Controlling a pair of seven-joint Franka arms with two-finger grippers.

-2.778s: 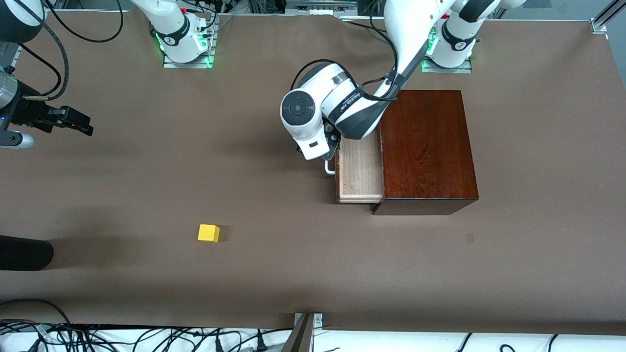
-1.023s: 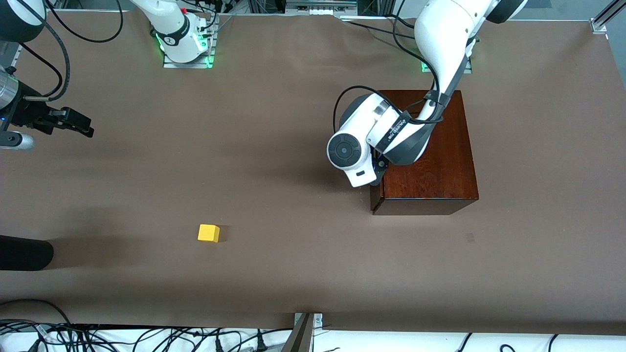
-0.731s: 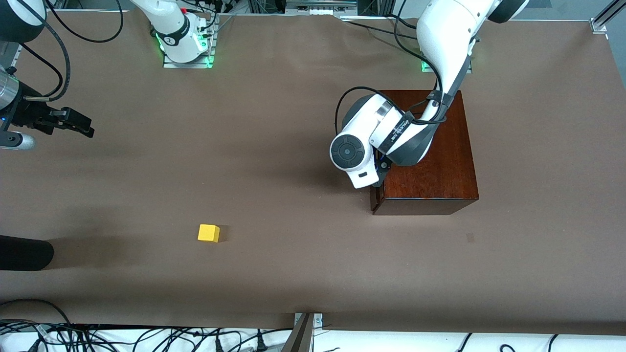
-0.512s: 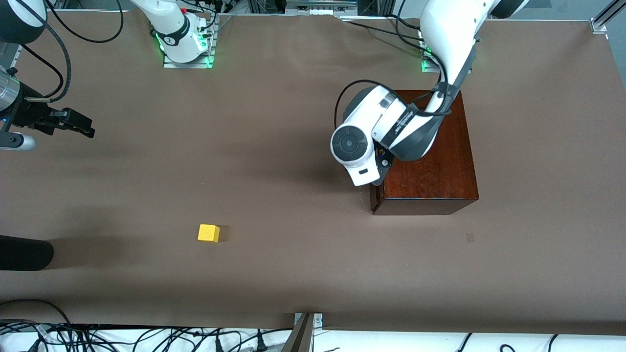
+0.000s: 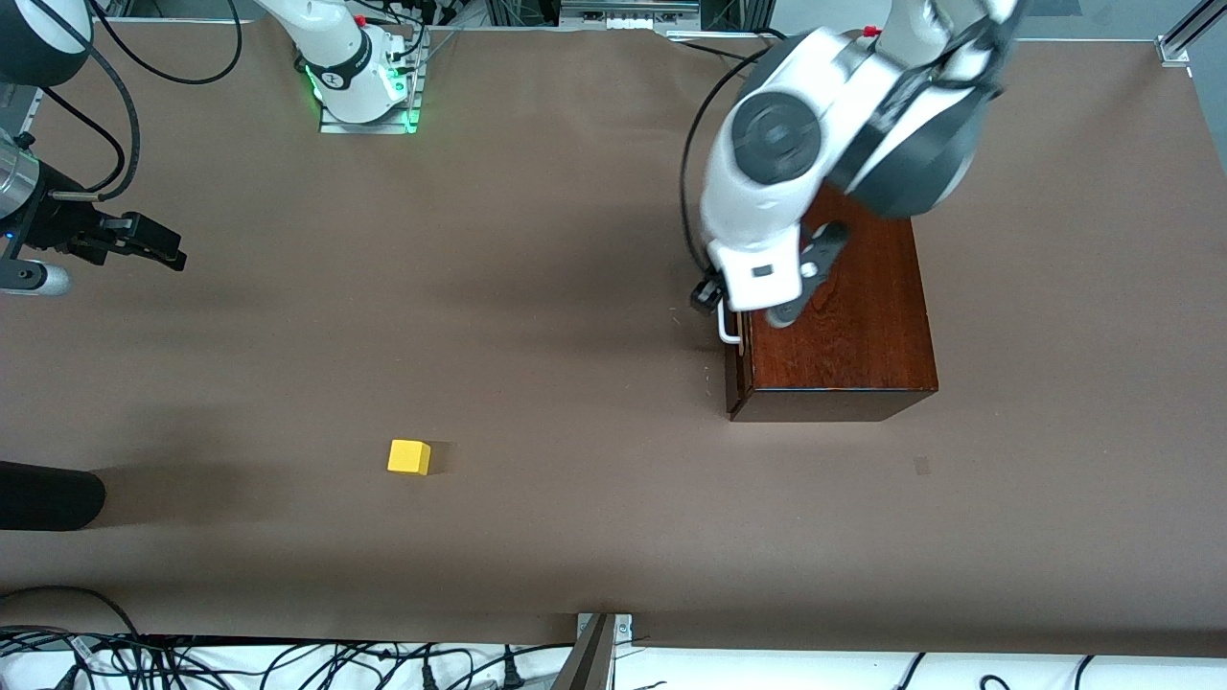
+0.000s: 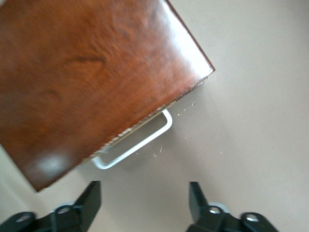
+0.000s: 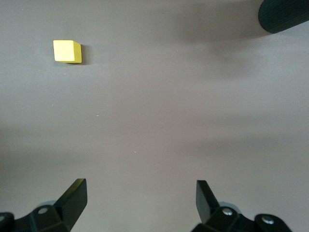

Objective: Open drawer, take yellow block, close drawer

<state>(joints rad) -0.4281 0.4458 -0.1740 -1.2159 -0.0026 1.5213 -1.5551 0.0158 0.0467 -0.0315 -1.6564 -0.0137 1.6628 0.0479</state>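
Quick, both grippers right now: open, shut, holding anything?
Left gripper: open, empty, above the drawer's handle; drawer shut.
Right gripper: open, empty, waiting over bare table at the right arm's end; yellow block lies loose on the table.

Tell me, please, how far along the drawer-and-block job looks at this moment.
Done, by the look of it: the drawer sits flush in the mahogany box, its white loop handle free, and the yellow block lies out on the table, toward the right arm's end. In hand: the left gripper hangs open above the handle. The right gripper waits open over bare table. Nothing visible remains.
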